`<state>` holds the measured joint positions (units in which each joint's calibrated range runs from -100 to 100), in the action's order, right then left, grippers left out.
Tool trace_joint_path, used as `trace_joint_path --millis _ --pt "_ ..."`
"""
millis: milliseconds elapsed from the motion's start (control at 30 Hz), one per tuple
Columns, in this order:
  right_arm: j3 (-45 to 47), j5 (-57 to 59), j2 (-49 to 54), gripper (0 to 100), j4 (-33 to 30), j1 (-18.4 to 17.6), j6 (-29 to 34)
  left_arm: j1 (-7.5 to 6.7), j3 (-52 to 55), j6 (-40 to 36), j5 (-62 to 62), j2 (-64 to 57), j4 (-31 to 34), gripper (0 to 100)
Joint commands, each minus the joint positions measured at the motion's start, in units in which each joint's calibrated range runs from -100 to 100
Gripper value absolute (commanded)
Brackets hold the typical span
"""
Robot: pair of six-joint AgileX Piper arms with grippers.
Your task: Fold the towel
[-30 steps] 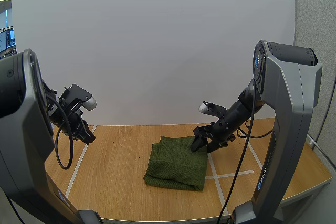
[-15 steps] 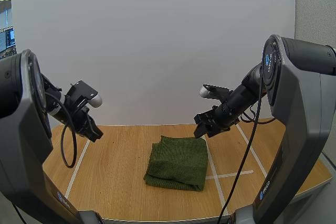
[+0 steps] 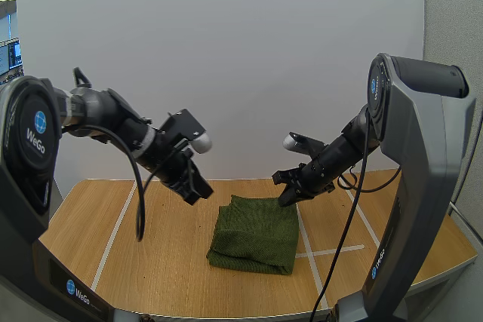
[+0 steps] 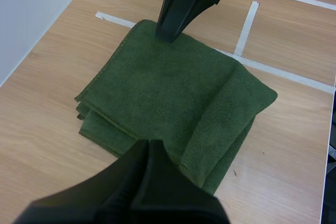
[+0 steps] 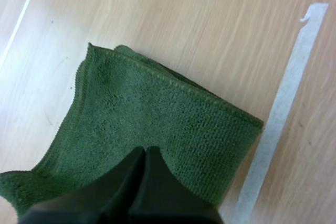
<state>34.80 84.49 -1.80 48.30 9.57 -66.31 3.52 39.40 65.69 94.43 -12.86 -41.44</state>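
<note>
The green towel (image 3: 255, 235) lies near the middle of the worktop (image 3: 151, 262), already doubled into a thick, roughly square pad, its right edge against a white tape line (image 3: 312, 258); it looks soft, light and limp, not fragile, and its stacked layers would likely slide on each other and on the smooth wood; the best hold, I judge, is a pinch at a hemmed corner that catches every layer, not the plush middle. The left arm (image 3: 121, 122) carries the left jaws closed into one dark wedge, hanging at about 10 o'clock from the towel, apart from it; the right arm (image 3: 339, 152) has the right jaws pressed together too, empty, at the towel's 1 o'clock corner, whether touching it I cannot tell. Half a second ago the left arm hung back over the worktop's left edge; now it is stretched in toward the towel; the right jaws have closed near that corner; the towel's shape and place are unchanged.
</note>
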Motion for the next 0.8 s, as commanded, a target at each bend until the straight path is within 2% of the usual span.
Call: trace_joint_path --millis 0,333,433,567,767 --pt "0.3 0.0 -3.8 0 1.2 -0.1 -1.9 -4.0 -0.6 -1.1 -7.6 5.5 -1.2 0" --pt "0.3 -0.1 -7.3 0 2.4 -0.1 -3.4 -8.75 -0.6 -0.9 -4.0 15.2 -1.2 0" --pt "0.3 -0.1 -7.5 0 2.4 -0.1 -3.4 -9.61 -0.6 -0.9 -0.1 17.8 -0.5 0" --pt "0.3 -0.1 -7.5 0 2.4 -0.1 -3.4 -9.68 -0.4 -2.4 3.8 19.5 4.0 0" --pt "0.3 -0.1 -7.5 0 2.4 -0.1 -3.4 -9.68 3.5 -6.3 -4.8 19.6 12.3 0"
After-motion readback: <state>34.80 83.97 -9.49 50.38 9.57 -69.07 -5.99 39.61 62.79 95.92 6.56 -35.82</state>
